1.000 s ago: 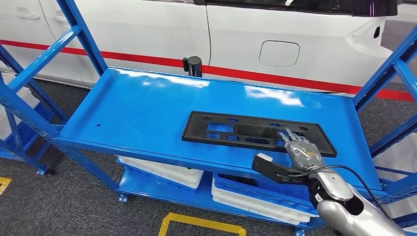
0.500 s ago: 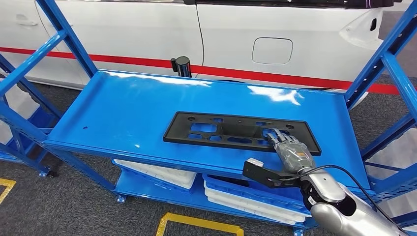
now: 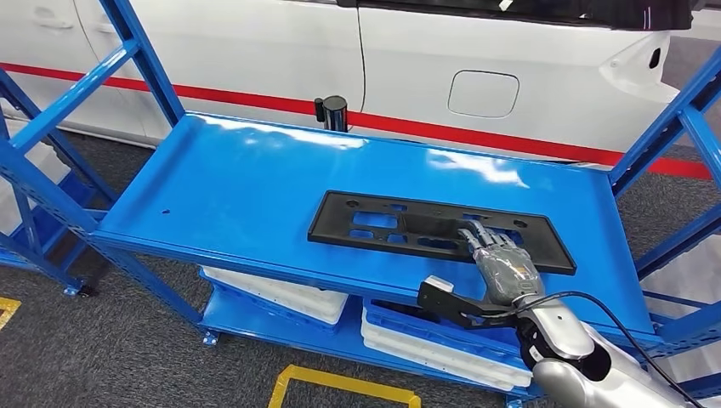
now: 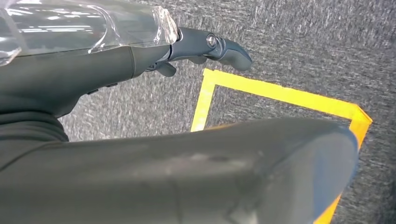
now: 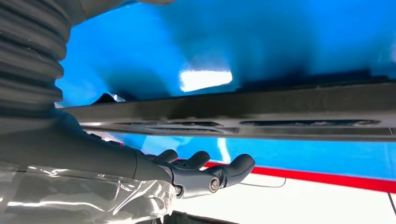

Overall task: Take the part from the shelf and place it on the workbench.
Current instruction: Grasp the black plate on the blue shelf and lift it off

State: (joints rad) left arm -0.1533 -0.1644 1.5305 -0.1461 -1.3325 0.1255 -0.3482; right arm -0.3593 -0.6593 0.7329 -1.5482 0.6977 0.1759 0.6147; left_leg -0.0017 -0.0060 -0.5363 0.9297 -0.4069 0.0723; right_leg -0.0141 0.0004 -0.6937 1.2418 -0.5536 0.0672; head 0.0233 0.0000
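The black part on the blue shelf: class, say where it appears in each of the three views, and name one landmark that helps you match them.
Head view: the black part lies flat on the blue shelf, right of centre, under the right hand.
Left wrist view: not in it.
Right wrist view: the part is a dark band across the middle.
Shared landmark: the shelf, in the head and right wrist views.

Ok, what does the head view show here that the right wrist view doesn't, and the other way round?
Head view alone: the whole black part lying flat on the blue shelf, the white trays on the lower level, the white car behind, and the yellow floor marking. Right wrist view alone: the part's edge seen close and side-on, with the fingers spread alongside it; whether they touch it I cannot tell. Both show the right hand at the part's near right portion, the blue shelf surface and the car's red stripe.
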